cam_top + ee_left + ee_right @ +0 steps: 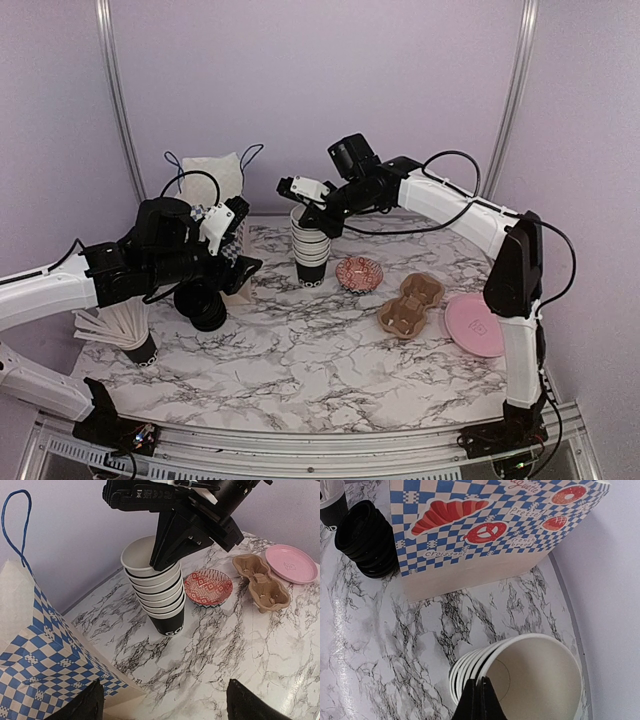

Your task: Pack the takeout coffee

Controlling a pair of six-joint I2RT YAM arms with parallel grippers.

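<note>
Because it must be freed before packing, the right fingers (471,704) pinch the rim of the takeout coffee cup (540,680), topmost on the cup stack (162,607), likely to peel it off, while the left fingers (87,705) hover spread and empty left of that stack.

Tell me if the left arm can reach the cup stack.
Likely only sideways: the right pincer is shut on the top rim of the cup stack, covering it from above. The left pincer is open.

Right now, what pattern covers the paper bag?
The paper bag has blue-and-white checks with red pastry pictures; right wrist view.
</note>
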